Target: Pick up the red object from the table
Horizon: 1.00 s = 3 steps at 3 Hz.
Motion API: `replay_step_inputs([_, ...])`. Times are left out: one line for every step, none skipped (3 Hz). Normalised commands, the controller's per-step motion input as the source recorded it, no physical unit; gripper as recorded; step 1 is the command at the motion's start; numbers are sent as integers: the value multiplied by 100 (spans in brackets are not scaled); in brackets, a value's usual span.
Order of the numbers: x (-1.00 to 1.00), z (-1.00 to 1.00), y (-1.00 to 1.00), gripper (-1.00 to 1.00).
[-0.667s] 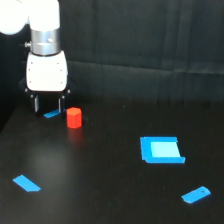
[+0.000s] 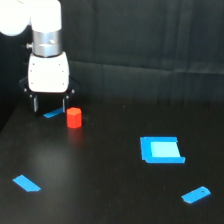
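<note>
The red object point(image 2: 74, 118) is a small upright red cylinder standing on the black table point(image 2: 100, 180) at the back left. My gripper point(image 2: 49, 105) hangs from the white arm just to the exterior view's left of it and slightly behind, its two dark fingers point(image 2: 35, 104) apart and pointing down close to the table. The gripper is open and holds nothing. It does not touch the cylinder.
A small flat blue piece point(image 2: 52, 114) lies under the gripper. A blue square point(image 2: 161, 149) lies at the right of the middle. Two more flat blue pieces lie at the front left point(image 2: 26, 183) and the front right point(image 2: 196, 194). Dark cloth hangs behind.
The gripper has shifted slightly toward the exterior view's right, closer to the red cylinder. The cylinder has not moved.
</note>
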Motion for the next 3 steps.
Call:
replay_step_inputs([77, -4, -17, 100])
replay_step_inputs([79, -30, -28, 100])
replay_step_inputs([86, -13, -14, 100])
